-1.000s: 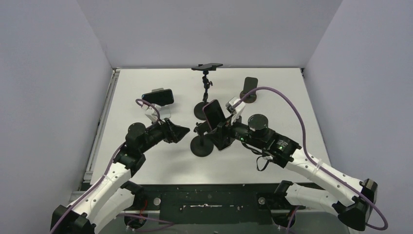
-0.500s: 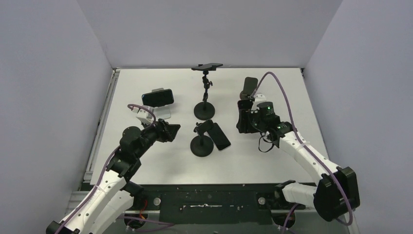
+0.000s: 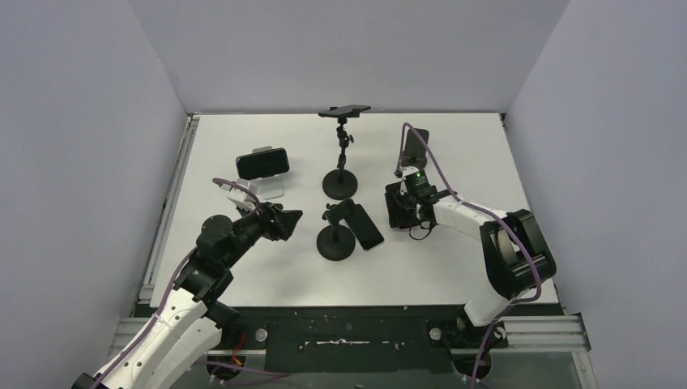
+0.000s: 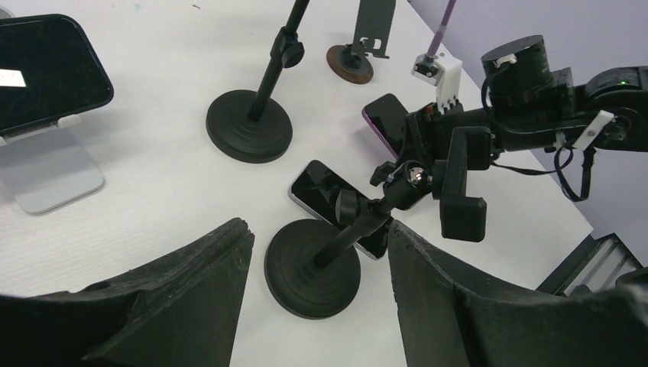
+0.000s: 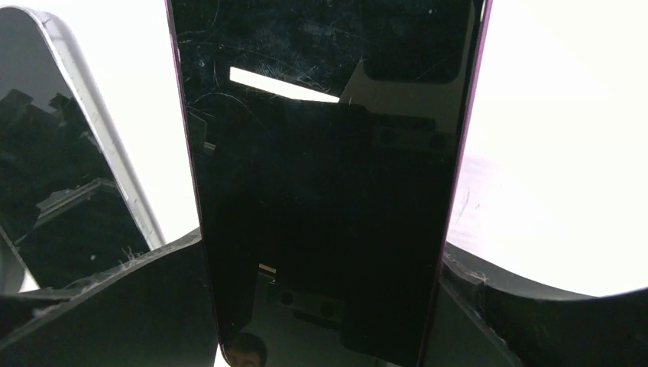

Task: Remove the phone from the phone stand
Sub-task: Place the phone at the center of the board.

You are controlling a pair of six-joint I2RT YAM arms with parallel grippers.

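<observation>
Clamped across its width in the right tool (image 3: 401, 209), right of centre in the top view: the purple-edged phone (image 5: 321, 153), lengthwise straight out from the wrist, clear of the short phone stand (image 4: 313, 269) to its left. Left tool (image 4: 317, 233) spread apart, empty, left of that stand. Likely next: down to the surface (image 3: 454, 267).

White table (image 3: 227, 138) (matte) stands between grey walls (image 3: 348, 49).
</observation>
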